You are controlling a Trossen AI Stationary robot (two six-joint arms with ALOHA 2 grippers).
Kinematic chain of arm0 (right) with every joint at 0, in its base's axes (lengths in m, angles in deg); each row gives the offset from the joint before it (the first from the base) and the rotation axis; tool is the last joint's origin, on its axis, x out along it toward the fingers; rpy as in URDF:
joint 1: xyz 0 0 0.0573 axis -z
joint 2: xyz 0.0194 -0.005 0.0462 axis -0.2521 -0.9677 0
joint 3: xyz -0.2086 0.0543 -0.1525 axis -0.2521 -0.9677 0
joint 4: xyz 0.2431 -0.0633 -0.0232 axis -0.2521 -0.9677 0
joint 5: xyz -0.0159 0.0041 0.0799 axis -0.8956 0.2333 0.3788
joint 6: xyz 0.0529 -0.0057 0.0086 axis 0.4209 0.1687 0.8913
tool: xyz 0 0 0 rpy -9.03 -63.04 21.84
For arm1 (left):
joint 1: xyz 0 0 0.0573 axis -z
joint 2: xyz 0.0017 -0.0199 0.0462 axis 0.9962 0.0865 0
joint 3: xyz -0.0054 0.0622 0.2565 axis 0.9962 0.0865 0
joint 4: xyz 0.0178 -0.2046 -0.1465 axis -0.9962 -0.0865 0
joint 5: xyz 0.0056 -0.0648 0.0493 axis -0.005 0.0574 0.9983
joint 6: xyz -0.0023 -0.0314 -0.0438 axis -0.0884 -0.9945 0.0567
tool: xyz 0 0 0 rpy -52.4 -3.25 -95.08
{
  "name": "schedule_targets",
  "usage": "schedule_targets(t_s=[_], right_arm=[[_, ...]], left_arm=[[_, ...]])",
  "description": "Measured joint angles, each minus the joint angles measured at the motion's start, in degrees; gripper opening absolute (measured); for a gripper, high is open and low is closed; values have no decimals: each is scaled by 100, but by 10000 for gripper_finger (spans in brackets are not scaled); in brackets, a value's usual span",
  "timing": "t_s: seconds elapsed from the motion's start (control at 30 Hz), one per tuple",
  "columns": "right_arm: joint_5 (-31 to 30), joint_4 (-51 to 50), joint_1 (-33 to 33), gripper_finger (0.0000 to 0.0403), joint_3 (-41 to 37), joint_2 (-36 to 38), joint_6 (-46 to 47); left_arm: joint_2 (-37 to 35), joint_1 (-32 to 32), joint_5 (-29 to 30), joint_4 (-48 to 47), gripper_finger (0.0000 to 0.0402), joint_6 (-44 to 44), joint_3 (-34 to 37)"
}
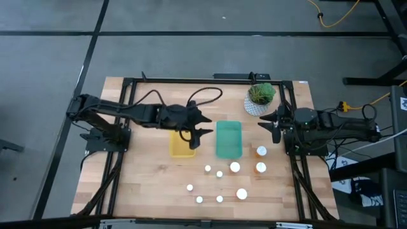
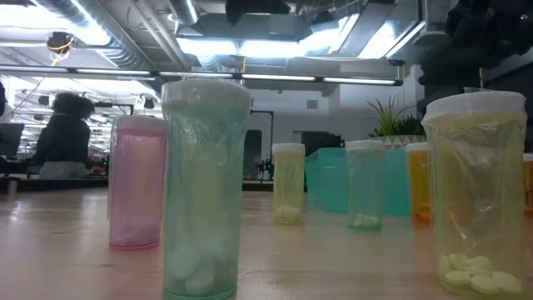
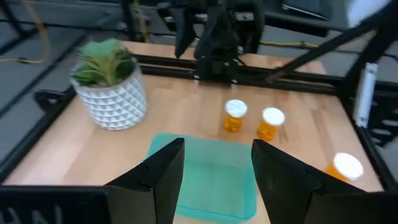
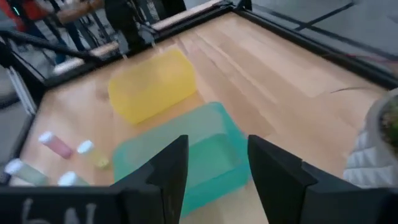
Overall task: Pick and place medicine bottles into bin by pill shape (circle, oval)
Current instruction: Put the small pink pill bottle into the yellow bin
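Note:
Several medicine bottles with white caps stand upright on the near half of the table, among them two orange ones [image 1: 261,151] [image 1: 261,167] and a larger one [image 1: 241,193]. In the low view a green-tinted bottle [image 2: 204,187] and a yellow-tinted one [image 2: 137,179] stand closest. The yellow bin [image 1: 182,143] and the green bin [image 1: 229,138] lie side by side at mid-table. My left gripper [image 1: 201,130] hangs open above the yellow bin's right edge, facing the green bin [image 3: 211,177]. My right gripper [image 1: 272,124] waits open beside the plant pot, nothing between its fingers [image 4: 214,165].
A white pot with a green plant [image 1: 260,98] stands at the far right, close to my right gripper. A black metal frame [image 1: 210,80] runs round the table. Bare wood lies along the far side and at the near left. A person sits in the room beyond [image 2: 62,137].

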Motion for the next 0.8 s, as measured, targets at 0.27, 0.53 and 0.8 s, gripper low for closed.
schedule_targets(t_s=[0.27, 0.53, 0.8], right_arm=[[-22, -1263, 2, 167, 662, -547, 107], [-97, -2575, 2, 167, 1278, -933, 640], [-12, -3498, 0, 167, 1287, -943, 1600]], left_arm=[[0, 376, 736, 51, 181, -498, 0], [0, 376, 1196, 62, 181, -873, 1], [0, 599, 1219, 62, 181, -839, 2]])
